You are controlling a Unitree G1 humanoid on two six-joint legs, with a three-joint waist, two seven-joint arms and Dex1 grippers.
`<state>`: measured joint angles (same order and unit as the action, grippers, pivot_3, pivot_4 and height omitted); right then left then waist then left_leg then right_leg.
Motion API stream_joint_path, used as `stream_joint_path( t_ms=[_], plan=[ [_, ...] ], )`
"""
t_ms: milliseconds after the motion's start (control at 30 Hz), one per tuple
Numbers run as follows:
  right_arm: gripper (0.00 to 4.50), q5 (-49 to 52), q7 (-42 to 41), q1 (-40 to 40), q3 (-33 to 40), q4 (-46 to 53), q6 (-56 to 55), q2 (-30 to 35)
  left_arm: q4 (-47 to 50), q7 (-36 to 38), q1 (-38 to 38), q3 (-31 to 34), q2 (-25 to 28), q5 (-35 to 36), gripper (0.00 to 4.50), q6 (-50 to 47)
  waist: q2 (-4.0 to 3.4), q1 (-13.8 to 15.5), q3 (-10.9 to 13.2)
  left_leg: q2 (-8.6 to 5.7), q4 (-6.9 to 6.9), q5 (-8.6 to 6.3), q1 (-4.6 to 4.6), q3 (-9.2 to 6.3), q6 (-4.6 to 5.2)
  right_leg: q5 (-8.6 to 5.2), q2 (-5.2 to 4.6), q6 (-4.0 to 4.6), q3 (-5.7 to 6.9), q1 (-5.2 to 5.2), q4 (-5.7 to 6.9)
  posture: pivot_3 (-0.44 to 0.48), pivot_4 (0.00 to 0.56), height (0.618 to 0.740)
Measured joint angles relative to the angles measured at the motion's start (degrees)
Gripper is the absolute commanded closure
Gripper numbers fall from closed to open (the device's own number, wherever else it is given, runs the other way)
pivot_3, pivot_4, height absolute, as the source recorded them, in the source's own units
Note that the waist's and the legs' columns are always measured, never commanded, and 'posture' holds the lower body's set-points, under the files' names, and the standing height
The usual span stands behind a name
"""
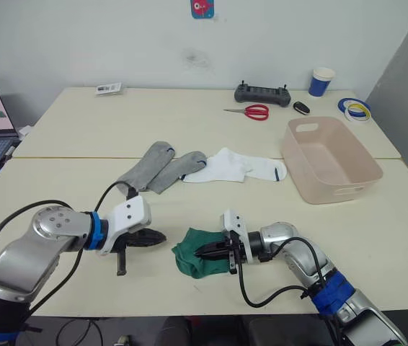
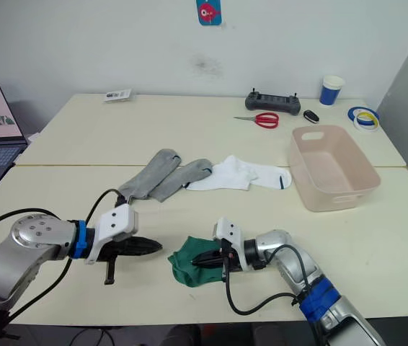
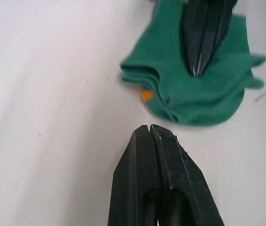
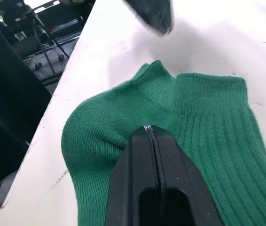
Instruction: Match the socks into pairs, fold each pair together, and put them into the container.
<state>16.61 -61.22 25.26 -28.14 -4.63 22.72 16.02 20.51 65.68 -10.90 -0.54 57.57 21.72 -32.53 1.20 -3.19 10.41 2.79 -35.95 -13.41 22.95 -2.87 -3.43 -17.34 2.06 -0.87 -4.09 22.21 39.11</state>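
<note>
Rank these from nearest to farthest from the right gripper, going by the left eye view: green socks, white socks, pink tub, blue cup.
1. green socks: on the near table edge, directly under the right gripper, whose jaws are shut.
2. white socks: mid-table, beyond the gripper.
3. pink tub: on the right side of the table.
4. blue cup: far right corner, by the wall.

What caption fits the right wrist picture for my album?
Right gripper, fingers shut, rests on the green socks at the table edge.
</note>
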Motion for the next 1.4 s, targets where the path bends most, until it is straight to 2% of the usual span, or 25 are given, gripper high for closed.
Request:
stream_joint_path(
  t_ms=[100,267,433,600,767,967,1200,1300,1400],
  plan=[
    [4.47,-0.7,0.3,0.5,-0.1,-0.2,0.5,-1.0,2.2,-0.9,-1.0,0.8,-2.1,2.5,4.50,-1.6,0.01,0.0,0.0,-0.01,0.00,0.00,0.00,0.02,0.00,0.00,0.00,0.00,-0.03,-0.01,0.00,0.000,0.150,0.740],
    [4.47,-2.1,0.3,1.2,0.0,-1.9,0.1,-1.5,6.5,-2.9,-0.5,-1.8,-5.4,4.7,4.50,-3.6,0.05,0.0,0.0,0.00,-0.01,0.00,-0.01,-0.02,0.00,0.00,0.01,0.00,-0.01,-0.01,0.03,0.000,0.150,0.740],
    [4.47,-1.9,-0.1,1.2,1.4,-0.4,0.8,0.8,6.6,-4.3,2.4,-7.4,-7.1,1.8,4.50,-1.9,0.03,0.0,0.0,-0.02,-0.06,0.00,0.00,-0.01,-0.01,0.01,0.00,0.00,-0.02,-0.01,0.06,0.000,0.150,0.740],
    [4.47,-2.0,-1.8,1.1,2.4,4.0,1.6,5.8,4.6,-5.1,1.9,-9.3,-8.1,-0.8,4.50,0.4,0.04,0.4,0.0,-0.05,-0.08,0.00,-0.01,0.00,0.00,0.01,-0.02,0.00,-0.02,-0.03,0.06,0.000,0.150,0.740],
    [4.47,-3.9,-2.0,0.6,2.1,3.6,0.6,6.9,0.9,-5.2,1.8,-13.1,-8.4,-5.7,4.50,4.0,0.04,0.3,0.0,-0.04,-0.06,0.00,-0.01,0.00,0.00,0.01,-0.01,0.00,-0.03,-0.02,0.05,0.000,0.150,0.740],
    [4.47,-5.8,-2.2,0.6,1.8,3.0,-2.0,7.8,-0.9,-4.7,2.1,-14.4,-7.1,-9.4,4.50,10.0,0.01,0.3,0.0,-0.05,-0.08,0.00,-0.15,0.01,0.00,0.01,-0.03,0.00,-0.04,-0.17,0.06,0.000,0.150,0.740],
    [4.47,-5.0,-3.9,-0.9,3.5,4.6,-1.4,11.3,-3.0,-3.8,2.7,-14.0,-7.0,-9.6,4.50,13.5,0.01,0.2,-0.1,-0.03,-0.08,0.00,-0.31,0.01,0.00,0.01,-0.02,0.00,-0.03,-0.30,0.11,0.000,0.150,0.740],
    [4.47,-3.7,-3.7,-1.9,4.6,6.0,1.1,11.7,-3.3,-4.0,3.1,-13.1,-8.4,-8.5,4.50,12.9,0.00,0.1,-0.1,-0.03,-0.08,0.00,-0.30,0.00,0.00,0.01,-0.02,0.00,-0.02,-0.30,0.14,0.000,0.150,0.740],
    [4.47,-0.1,-2.9,-2.0,7.0,9.6,8.5,12.5,-3.5,-4.4,3.7,-11.9,-9.6,-7.3,4.50,12.6,0.00,0.3,0.0,-0.07,-0.13,0.01,-0.21,-0.01,0.00,0.01,-0.06,0.00,-0.02,-0.24,0.18,0.000,0.150,0.740]
  ],
)
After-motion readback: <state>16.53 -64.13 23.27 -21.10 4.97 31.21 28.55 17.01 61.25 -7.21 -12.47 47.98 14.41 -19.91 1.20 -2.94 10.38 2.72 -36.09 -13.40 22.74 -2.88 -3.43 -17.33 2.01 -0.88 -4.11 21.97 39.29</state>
